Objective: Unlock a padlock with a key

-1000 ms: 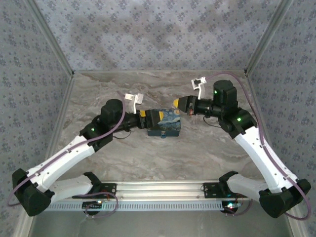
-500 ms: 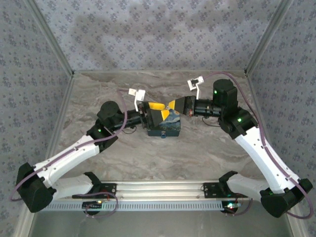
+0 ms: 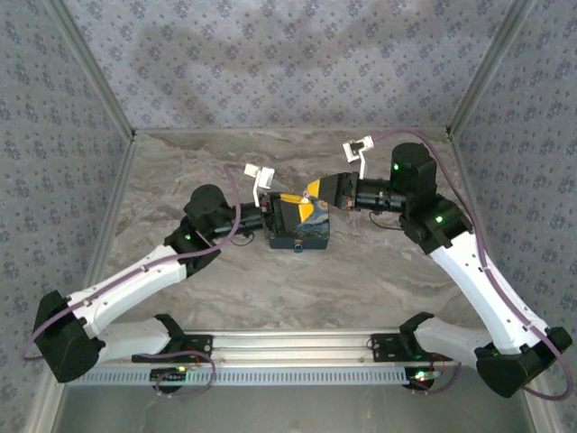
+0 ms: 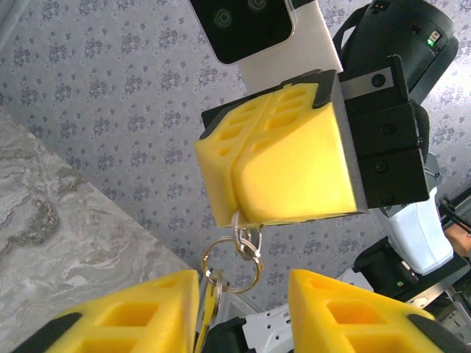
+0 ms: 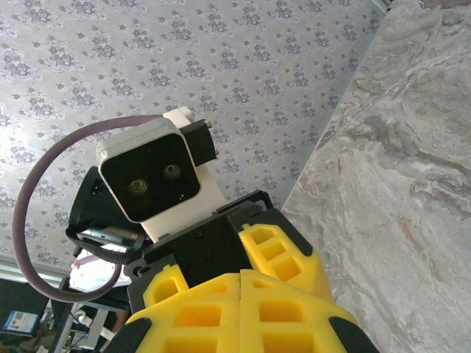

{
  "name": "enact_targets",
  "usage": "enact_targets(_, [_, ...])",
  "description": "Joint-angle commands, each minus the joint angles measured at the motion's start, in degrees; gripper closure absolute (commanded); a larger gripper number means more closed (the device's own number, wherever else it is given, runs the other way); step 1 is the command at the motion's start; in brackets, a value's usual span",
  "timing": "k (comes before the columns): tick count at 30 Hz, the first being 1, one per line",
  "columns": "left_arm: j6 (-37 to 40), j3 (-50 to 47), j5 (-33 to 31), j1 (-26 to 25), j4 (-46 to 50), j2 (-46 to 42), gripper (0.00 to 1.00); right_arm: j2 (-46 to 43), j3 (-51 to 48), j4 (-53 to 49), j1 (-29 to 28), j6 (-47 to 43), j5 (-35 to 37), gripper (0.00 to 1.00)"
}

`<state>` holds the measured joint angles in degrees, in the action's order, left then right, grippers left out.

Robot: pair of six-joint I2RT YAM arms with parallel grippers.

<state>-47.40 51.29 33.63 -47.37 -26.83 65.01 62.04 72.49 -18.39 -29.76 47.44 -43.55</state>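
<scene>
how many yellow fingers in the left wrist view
4: the two right fingers, pressed together mid-frame on a key ring; the two left fingers, apart along the bottom edge.

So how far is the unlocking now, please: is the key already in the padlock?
Not yet. Done: the right gripper is shut on the key ring, held above the box. In hand: the key hangs between the fingers of the open left gripper. Left: grip the key, bring it to the padlock by the box, insert, turn.

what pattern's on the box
The box has a blue night-sky print with yellow swirls; top external view.
</scene>
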Motion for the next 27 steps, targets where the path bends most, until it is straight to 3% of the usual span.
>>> enact_targets(1, [1.2,1.1,0.1,-0.3,-0.4,-2.3,0.69,-0.3,1.9,0.9,0.6,0.9,-0.9,1.0])
enact_targets(7, [1.5,0.6,-0.3,-0.3,0.4,-2.6,0.79,-0.6,2.0,1.0,1.2,1.2,-1.1,1.0])
enact_targets(20, [1.4,0.0,-0.2,-0.3,2.3,-2.0,0.85,-1.7,1.3,2.2,2.1,2.0,-1.0,1.0])
enact_targets(24, [1.6,0.0,-0.4,-0.3,2.3,-1.7,0.99,-2.1,1.1,2.4,2.1,2.1,-1.0,1.0])
enact_targets(27, [2.2,0.4,-0.6,-0.3,3.4,-1.7,1.0,-2.6,0.6,1.9,2.3,1.9,-1.1,1.0])
